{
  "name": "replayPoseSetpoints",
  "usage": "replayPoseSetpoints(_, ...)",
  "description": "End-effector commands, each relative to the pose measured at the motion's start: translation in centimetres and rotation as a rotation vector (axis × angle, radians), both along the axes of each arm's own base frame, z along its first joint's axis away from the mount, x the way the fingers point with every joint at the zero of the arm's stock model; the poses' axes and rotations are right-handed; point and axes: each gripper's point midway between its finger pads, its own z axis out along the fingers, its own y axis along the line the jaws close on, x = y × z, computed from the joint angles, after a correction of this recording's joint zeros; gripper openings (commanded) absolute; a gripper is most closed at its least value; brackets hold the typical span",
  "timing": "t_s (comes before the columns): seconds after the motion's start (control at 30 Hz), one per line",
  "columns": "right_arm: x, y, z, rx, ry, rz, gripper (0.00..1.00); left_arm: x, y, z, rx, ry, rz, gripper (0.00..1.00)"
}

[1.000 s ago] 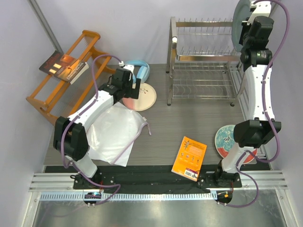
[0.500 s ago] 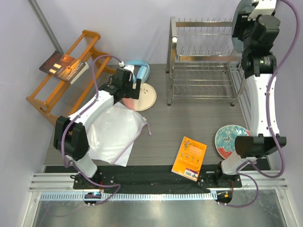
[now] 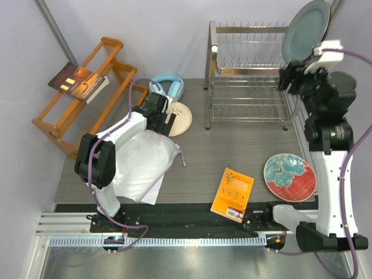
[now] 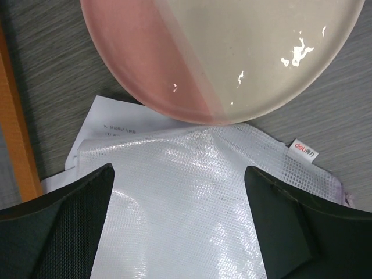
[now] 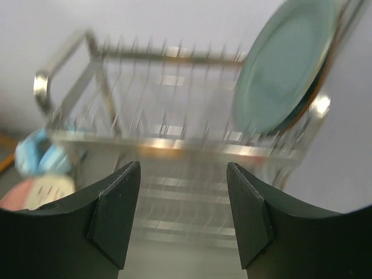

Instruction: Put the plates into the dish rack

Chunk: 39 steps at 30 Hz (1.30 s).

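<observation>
A plain pale grey-green round plate (image 3: 306,30) stands on edge in the slotted upper tier of the tall silver wire dish rack (image 3: 250,75), at the rack's right end. In the blurred right wrist view a darker rim shows just behind it, possibly a second plate. Two plates lie flat on the grey desk (image 3: 232,145): the teal-and-red patterned plate (image 3: 289,177) in front of the rack's right side, and the pink-and-cream plate (image 3: 179,118) to the rack's left. The right claw (image 3: 285,80) hangs at the rack's right end, below the standing plate, its fingers apart and holding nothing. The left claw (image 4: 177,174), also spread and empty, hovers left of the rack over a white mesh pouch (image 4: 192,221), with the pink-and-cream plate's rim just ahead of its fingers.

Judged from here, at least two plates look left to load. The flat plate offers little rim to grip. A finger could skid over the glaze, shove the plate towards the light blue headphones (image 3: 168,86) beyond it, or snag the pouch. At the rack, a careless swing by the right arm could knock the standing plate from its slot.

Further left of the rack, an orange wooden slatted rack (image 3: 87,99) holds a dark book (image 3: 78,81). A printed sheet (image 4: 107,125) shows at the pouch's edge; whether it lies inside or beneath cannot be told. An orange booklet (image 3: 232,195) lies in front of the rack.
</observation>
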Motion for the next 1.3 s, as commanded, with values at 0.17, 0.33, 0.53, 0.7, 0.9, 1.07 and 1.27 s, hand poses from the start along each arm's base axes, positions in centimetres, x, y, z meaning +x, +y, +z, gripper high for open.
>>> replayPoseSetpoints(0.17,-5.6,-0.6,-17.0,0.011,0.424,-0.031,0.66,-1.5,-2.0,4.6,-0.042,-0.127,-0.173,0.93)
replayPoseSetpoints(0.33,-8.4,-2.7,-21.4,-0.09,0.596,-0.119,0.68,-4.4,-5.8,6.3,-0.283,-0.088,-0.24,0.93)
replayPoseSetpoints(0.53,-10.9,-4.1,-21.9,-0.072,0.532,-0.217,0.71,-9.8,-15.0,8.6,-0.623,-0.117,-0.459,0.9)
replayPoseSetpoints(0.7,-11.8,-6.2,-19.6,-0.027,0.479,-0.347,0.76,-13.0,-23.3,7.7,-0.751,-0.035,-0.585,0.86)
replayPoseSetpoints(0.9,-12.3,-8.8,-15.4,0.022,0.443,-0.516,0.83,-14.3,-31.7,8.8,-0.915,-0.039,-0.671,0.86)
replayPoseSetpoints(1.07,-11.9,-9.0,-14.2,0.076,0.425,-0.523,0.82,-15.3,-39.4,8.5,-1.064,0.016,-0.674,0.83)
replayPoseSetpoints(1.27,-11.9,-8.5,-13.2,0.084,0.406,-0.483,0.82,-17.2,-44.6,5.5,-1.082,0.015,-0.657,0.81)
